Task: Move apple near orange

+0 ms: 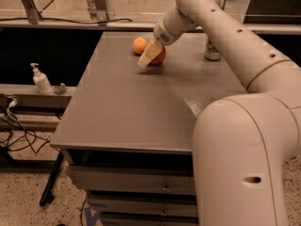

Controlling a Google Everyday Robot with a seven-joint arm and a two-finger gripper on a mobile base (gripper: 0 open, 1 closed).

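The orange (139,45) is a small round orange fruit resting on the grey table (127,107) near its back edge. The red apple (160,57) rests on the table just right of and slightly in front of the orange, a small gap apart. My gripper (149,54) reaches down from the arm at the back and is right at the apple, covering its left front side. Most of the apple is hidden behind the gripper.
A small bottle (212,51) stands at the table's back right. A white pump dispenser (41,79) sits on a low shelf to the left. My arm's large body (240,149) fills the front right. Drawers (131,182) lie under the table's front edge.
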